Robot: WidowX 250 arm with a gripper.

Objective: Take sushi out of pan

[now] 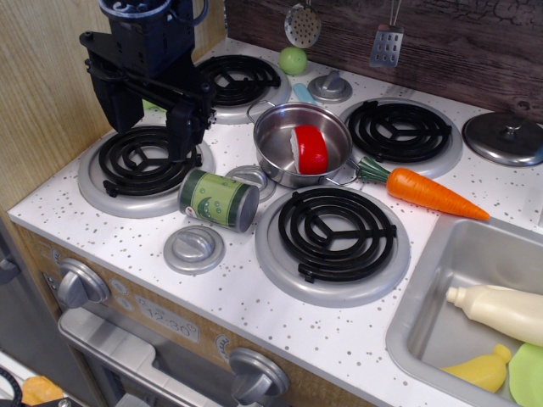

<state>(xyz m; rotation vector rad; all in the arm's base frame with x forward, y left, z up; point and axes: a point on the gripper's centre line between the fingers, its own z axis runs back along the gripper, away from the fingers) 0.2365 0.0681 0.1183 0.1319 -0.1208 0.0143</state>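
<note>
The sushi (310,150), a glossy red chunk with a cream face turned left, lies inside the pan (280,127), a small shiny steel pot standing between the burners at the middle of the stovetop. My black gripper (153,127) hangs over the front-left burner (146,165), well to the left of the pan. Its two fingers point down with a gap between them and nothing in it.
A green can (219,199) lies on its side in front of the pan. An orange carrot (424,191) lies to the pan's right. Flat grey knobbed lids (195,248) (507,137) sit about. A green ball (293,59) is at the back. The sink (441,288) at right holds a bottle (501,309).
</note>
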